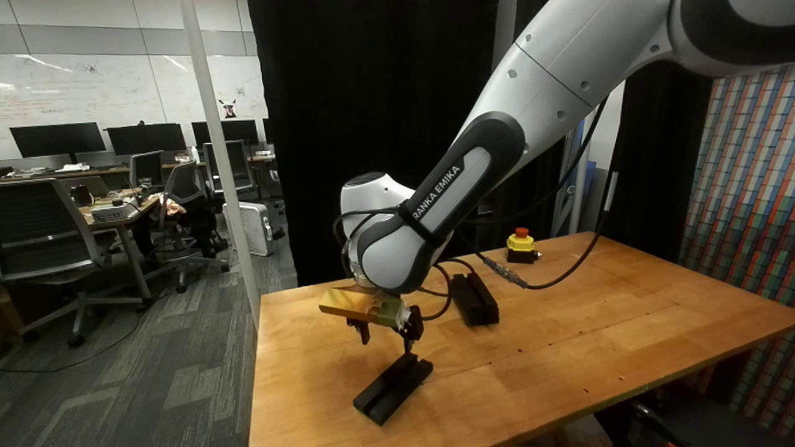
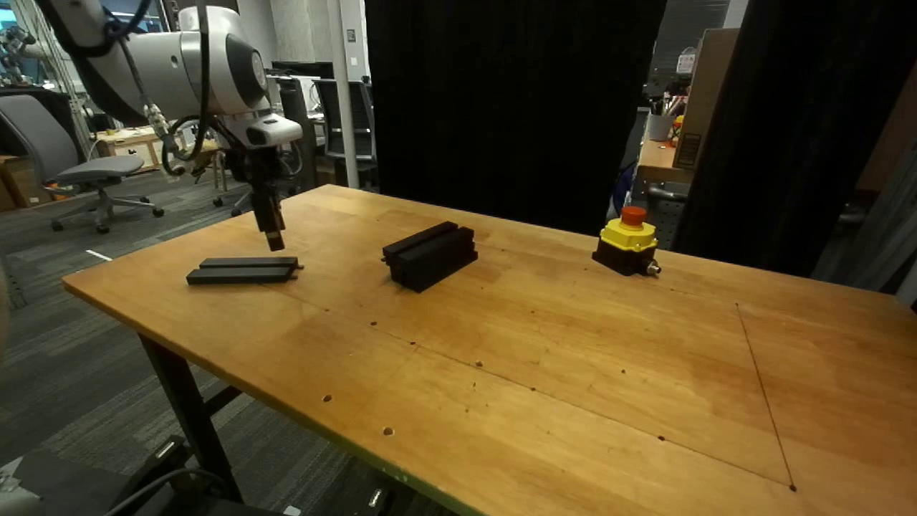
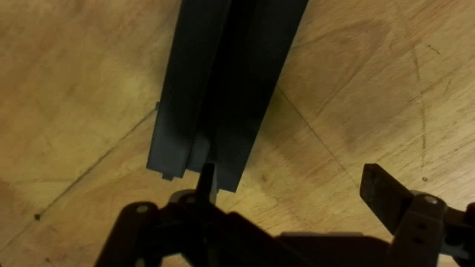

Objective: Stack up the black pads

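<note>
Wrist view: claw (image 3: 290,170) spread wide, nothing gripped; grooved black pad (image 3: 222,92) toward eleven o'clock, its near end overlapped by one finger (image 3: 205,181), contact unclear. In exterior view, same pad flat on worktop (image 1: 559,347) at six o'clock below claw; stacked black pads (image 1: 475,301) at two o'clock from claw, well apart from lone pad.
</note>
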Controlling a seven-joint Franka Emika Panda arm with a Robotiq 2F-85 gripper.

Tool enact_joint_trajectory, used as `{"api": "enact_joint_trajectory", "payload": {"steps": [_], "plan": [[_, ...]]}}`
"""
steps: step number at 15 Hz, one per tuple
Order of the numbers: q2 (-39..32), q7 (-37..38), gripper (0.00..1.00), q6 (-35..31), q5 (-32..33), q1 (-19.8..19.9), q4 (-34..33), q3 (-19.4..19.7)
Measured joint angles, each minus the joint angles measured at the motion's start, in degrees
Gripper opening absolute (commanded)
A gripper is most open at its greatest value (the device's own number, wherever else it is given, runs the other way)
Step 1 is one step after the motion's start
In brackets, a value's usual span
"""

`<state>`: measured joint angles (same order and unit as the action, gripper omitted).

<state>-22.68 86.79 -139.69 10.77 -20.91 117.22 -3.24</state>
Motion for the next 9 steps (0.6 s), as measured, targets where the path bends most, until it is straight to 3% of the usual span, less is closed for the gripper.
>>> {"api": "enact_joint_trajectory", "payload": {"steps": [9], "plan": [[3.2,23.2,1.00,0.1,-0.8,-2.6,4.1,-1.1]]}}
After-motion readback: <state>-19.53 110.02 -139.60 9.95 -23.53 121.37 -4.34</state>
